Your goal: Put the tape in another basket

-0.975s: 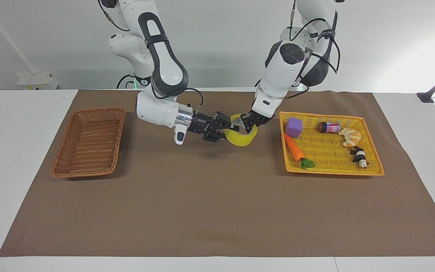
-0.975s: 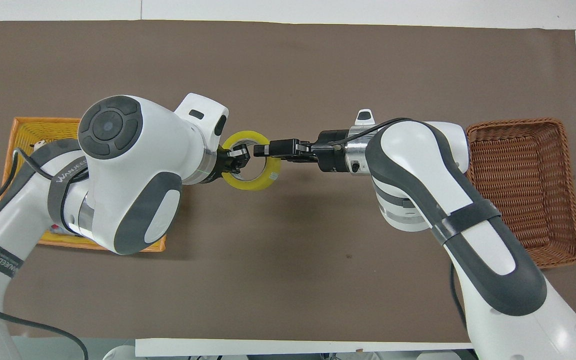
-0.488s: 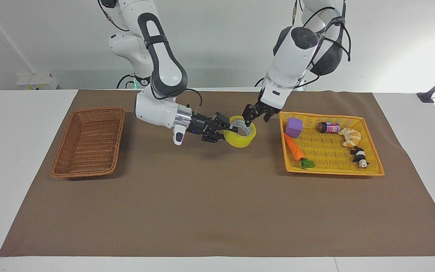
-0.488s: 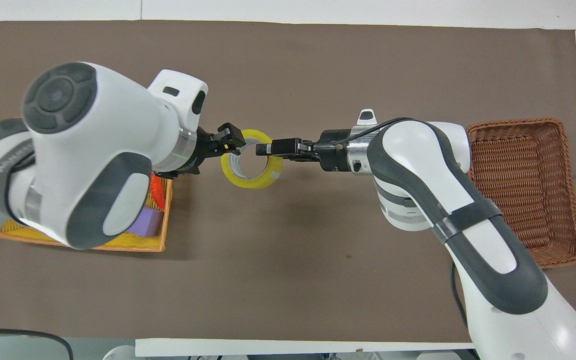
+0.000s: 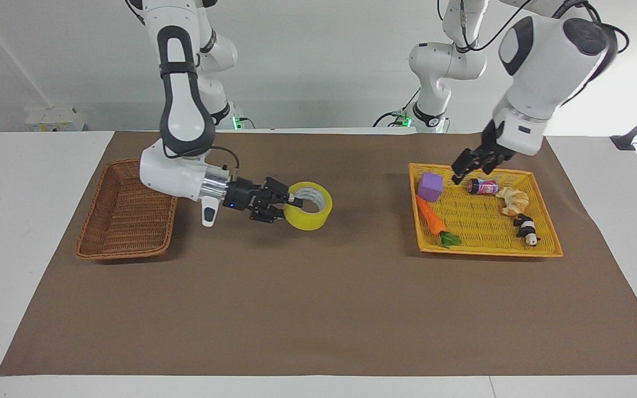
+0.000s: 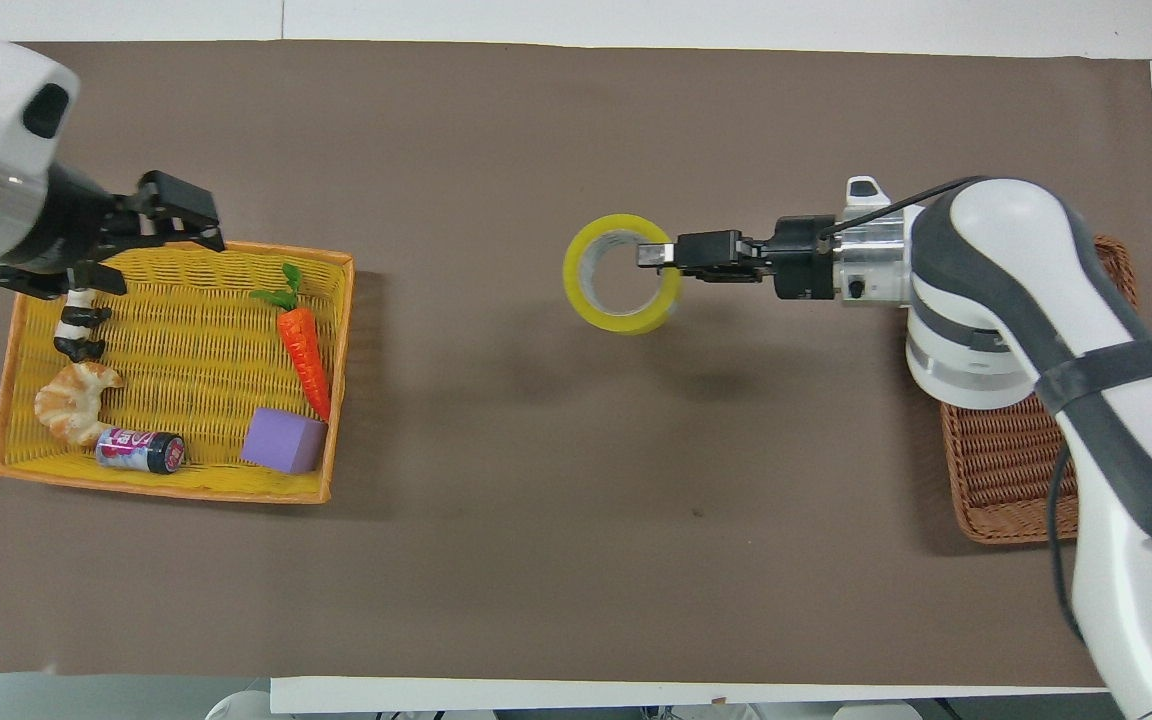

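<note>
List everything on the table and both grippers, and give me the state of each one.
tape: held in the air, clamped by its wall
right gripper: shut on the tape
left gripper: open, empty, over the yellow basket
brown basket: empty, upright
yellow basket: upright, holding five things
carrot: lying in the yellow basket
purple block: resting in the yellow basket
can: lying on its side
croissant: lying beside the can
panda toy: lying down

Brown-matted table (image 5: 318, 309) — wicker basket (image 5: 125, 221), yellow tray (image 5: 539, 249).

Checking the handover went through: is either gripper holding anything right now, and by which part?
The right gripper holds the tape by its ring wall, one finger inside the core. The left gripper, open over the yellow basket, holds nothing.
</note>
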Controlling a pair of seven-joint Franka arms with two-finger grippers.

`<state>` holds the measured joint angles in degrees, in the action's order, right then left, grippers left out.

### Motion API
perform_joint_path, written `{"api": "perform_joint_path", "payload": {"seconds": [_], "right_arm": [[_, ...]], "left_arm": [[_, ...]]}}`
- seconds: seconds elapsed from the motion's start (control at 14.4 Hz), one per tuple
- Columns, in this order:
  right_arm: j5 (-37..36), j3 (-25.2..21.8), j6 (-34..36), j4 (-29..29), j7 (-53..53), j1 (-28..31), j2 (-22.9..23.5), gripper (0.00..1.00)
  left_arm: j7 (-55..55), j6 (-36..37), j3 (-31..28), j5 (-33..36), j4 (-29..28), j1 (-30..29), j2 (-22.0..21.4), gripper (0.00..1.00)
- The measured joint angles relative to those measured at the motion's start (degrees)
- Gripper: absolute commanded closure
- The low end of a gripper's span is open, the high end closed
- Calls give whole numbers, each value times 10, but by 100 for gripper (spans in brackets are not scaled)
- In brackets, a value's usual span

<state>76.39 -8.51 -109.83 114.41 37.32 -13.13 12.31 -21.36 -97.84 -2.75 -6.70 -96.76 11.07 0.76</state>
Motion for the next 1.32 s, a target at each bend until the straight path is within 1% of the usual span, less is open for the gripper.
{"api": "perform_joint_path", "payload": {"seconds": [0.14, 0.28, 0.42, 0.56, 0.63, 0.77, 0.91, 1.11, 1.32], "right_arm": [[-67, -2, 71, 0, 19, 83, -3, 100], [-142, -4, 144, -6, 38, 171, -7, 100], [-216, -5, 208, -20, 55, 252, -9, 100], [-278, -5, 241, -28, 99, 324, -11, 100], [-302, -5, 250, -29, 120, 350, -11, 100], [-331, -5, 257, -25, 147, 384, -10, 100], [-342, -5, 258, -19, 178, 402, 0, 100], [-383, -4, 238, -18, 216, 406, 21, 100], [-394, -4, 215, -18, 247, 408, 46, 100]], "left_arm": [[105, 4, -2, 11, 0, -66, -1, 1], [197, 7, -2, 26, 0, -110, -3, 0], [246, 10, -1, 30, 0, -135, -4, 0], [256, 11, 0, 30, -3, -139, -5, 0], [257, 11, 4, 30, -3, -138, -5, 0], [257, 11, 10, 31, -3, -136, -6, 0], [257, 11, 11, 31, -3, -136, -6, 0], [257, 11, 12, 31, -3, -136, -7, 0], [257, 11, 13, 31, -3, -136, -10, 0]]}}
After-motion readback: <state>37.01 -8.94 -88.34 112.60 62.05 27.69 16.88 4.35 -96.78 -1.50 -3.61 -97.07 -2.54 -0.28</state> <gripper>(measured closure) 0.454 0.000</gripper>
